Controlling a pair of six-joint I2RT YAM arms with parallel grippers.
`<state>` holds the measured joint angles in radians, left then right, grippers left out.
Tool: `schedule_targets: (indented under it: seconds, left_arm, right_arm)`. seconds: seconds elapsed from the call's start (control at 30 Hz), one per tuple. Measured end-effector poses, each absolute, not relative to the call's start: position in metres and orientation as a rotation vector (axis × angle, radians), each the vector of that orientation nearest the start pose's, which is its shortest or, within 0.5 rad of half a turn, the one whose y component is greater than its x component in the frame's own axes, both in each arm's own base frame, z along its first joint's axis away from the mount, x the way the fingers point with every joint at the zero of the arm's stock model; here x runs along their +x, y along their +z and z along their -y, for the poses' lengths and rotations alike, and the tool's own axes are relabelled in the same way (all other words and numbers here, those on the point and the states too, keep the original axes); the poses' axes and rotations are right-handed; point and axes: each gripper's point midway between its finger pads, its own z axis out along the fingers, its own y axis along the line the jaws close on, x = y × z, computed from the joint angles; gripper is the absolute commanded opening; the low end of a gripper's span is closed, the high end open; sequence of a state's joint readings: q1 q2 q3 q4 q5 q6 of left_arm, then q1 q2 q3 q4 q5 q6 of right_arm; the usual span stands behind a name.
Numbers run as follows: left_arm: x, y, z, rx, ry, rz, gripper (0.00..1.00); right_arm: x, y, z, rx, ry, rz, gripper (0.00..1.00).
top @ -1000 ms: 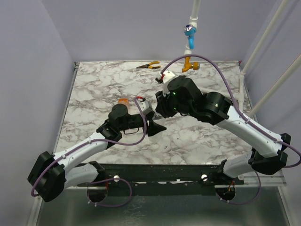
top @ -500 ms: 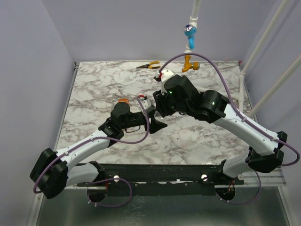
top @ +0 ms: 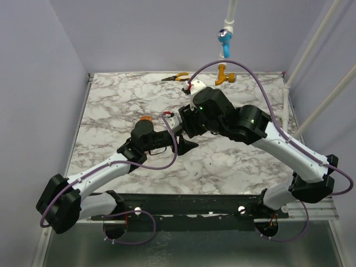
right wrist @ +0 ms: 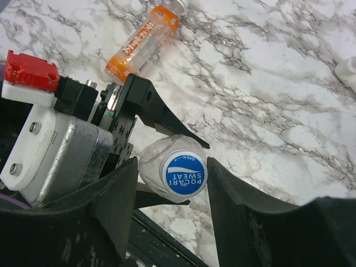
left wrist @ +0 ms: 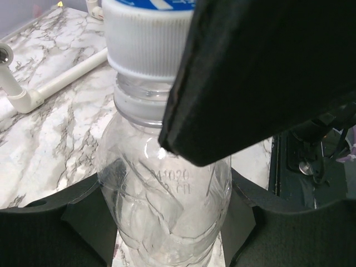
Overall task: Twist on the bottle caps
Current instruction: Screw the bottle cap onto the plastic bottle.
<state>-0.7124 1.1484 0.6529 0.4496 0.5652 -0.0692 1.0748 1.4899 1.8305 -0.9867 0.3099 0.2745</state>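
Within 1 s the right fingers (right wrist: 119,194) opened over the clear bottle (left wrist: 167,211) gripped by the left fingers (left wrist: 50,233), straddling its cap (right wrist: 183,172) unclamped.

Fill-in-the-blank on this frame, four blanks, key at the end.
The left gripper grips a ___ plastic bottle. Its blue-topped cap reads Pocari ___. The right gripper has one finger on each side of that ___. The orange bottle lies on its ___.
Missing: clear; Sweat; cap; side.
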Motion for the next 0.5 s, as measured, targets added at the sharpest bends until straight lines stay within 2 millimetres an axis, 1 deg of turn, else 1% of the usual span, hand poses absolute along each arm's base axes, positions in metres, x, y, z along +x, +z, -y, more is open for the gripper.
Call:
schedule_targets:
  seconds: [0.3,0.5]
  left_arm:
    - [0.2251,0.2419,0.3163,0.944,-1.026,-1.42,0.33]
    - [0.2255,0.2416,0.3161,0.945,-1.022,-1.42,0.33]
  right_arm:
    - [0.2194,0.345,-0.3148,-0.661,0.425,-2.091,0.59]
    - [0.2192,0.3452,-0.3131,-0.652,0.419,-2.1,0.59]
